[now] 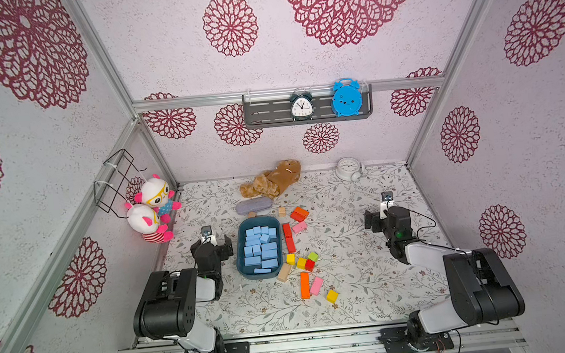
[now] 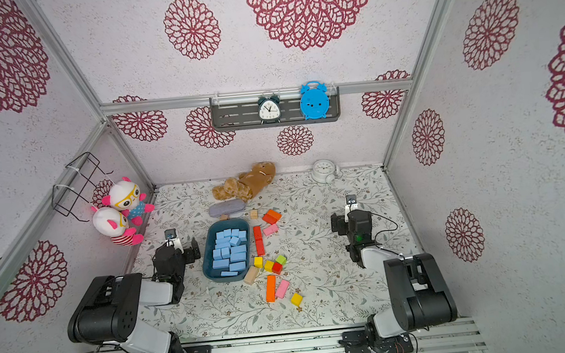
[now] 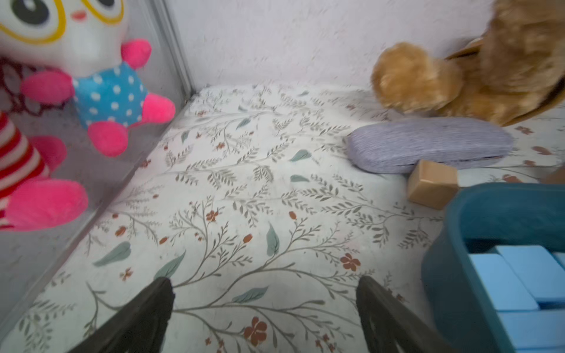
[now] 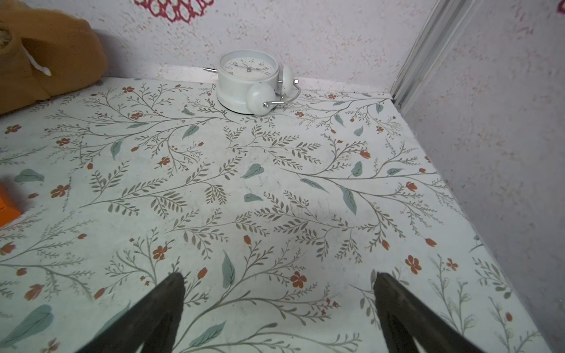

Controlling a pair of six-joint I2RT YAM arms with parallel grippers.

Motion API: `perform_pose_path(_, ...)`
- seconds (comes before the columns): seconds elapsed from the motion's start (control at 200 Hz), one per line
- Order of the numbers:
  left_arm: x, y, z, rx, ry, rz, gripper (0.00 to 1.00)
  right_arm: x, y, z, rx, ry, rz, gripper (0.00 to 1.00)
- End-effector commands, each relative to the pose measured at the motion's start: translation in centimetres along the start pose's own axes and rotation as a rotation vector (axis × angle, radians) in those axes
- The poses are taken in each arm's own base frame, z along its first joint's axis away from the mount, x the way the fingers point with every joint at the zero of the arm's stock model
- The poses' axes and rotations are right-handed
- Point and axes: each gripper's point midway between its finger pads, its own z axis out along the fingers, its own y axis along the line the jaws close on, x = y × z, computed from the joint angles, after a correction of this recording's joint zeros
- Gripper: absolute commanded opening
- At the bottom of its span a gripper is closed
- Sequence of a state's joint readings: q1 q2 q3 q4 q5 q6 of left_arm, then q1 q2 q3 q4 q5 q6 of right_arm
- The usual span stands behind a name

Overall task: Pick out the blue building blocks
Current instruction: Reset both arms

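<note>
Item: blue building blocks (image 1: pixel 260 251), all gathered in a dark teal tray (image 1: pixel 239 254).
The tray is set just beside the left claw (image 3: pixel 266 287), on the side toward the right claw (image 4: pixel 278 276). The left claw is held open and empty above the worktop (image 1: pixel 353 283). Mixed-colour blocks (image 1: pixel 304 284) are scattered beyond the tray, between the two claws. The right claw, well apart from the tray, is spread wide with nothing gripped.

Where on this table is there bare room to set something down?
Bare tablecloth lies between the white clock, the right gripper and the loose coloured blocks. Another patch sits between the left gripper and grey case. It's crowded beside the teal tray.
</note>
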State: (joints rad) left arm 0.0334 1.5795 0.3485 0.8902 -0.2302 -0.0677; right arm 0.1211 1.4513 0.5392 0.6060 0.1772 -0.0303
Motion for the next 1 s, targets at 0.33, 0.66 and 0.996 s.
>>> perform_pose_path(0.33,-3.8,3.5,0.8,-0.121,-0.082,-0.107,0.97,2.3,-3.2,-2.2,0.016,-0.206,0.099,0.99)
perform_pose_path(0.66,-3.8,3.5,0.8,-0.118,-0.084,-0.108,0.97,2.3,-3.7,-2.1,0.042,-0.203,0.116,0.99)
perform_pose_path(0.996,-3.7,3.5,0.8,-0.110,-0.083,-0.114,0.97,2.2,-3.7,-2.1,0.043,-0.205,0.117,0.99)
